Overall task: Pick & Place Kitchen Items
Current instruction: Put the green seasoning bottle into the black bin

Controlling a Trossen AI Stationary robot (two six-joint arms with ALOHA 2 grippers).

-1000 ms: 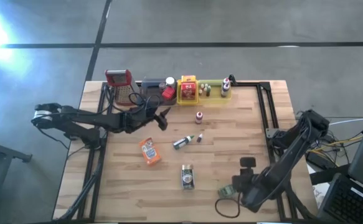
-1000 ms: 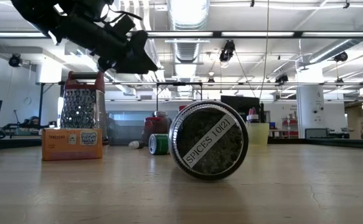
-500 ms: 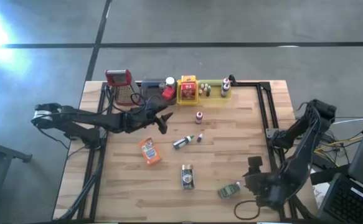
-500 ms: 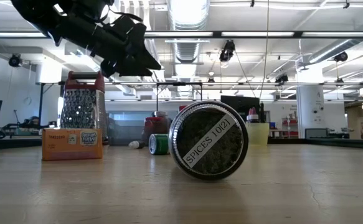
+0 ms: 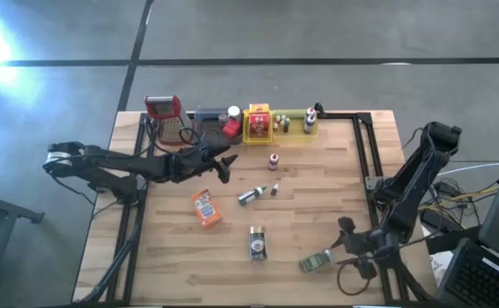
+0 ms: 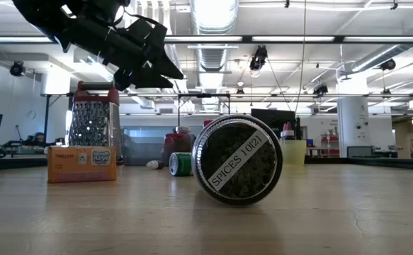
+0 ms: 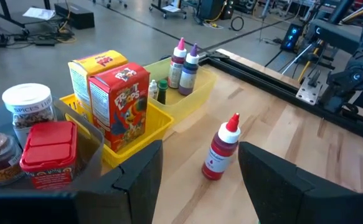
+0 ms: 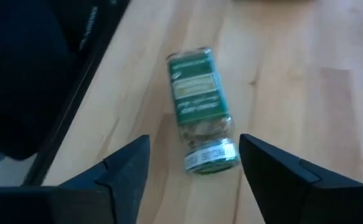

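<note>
The right gripper (image 5: pixel 345 242) hangs with its fingers spread and nothing between them, just above and beside a green-labelled spice jar (image 5: pixel 315 261) that lies on its side on the counter (image 5: pixel 317 188), near the front right corner. In the right wrist view the jar (image 8: pixel 201 110) lies between and beyond the two dark fingers (image 8: pixel 126 163), touching neither. The left gripper (image 5: pixel 223 164), fingers apart and empty, hovers over the back of the counter, near the grey tray (image 5: pixel 208 120). A small red-bodied bottle (image 7: pixel 220 148) stands upright just ahead of it, beside the yellow tray (image 7: pixel 145 127). Well left of the green-labelled jar lie a dark spice jar (image 5: pixel 258 242) and an orange packet (image 5: pixel 205 207).
</note>
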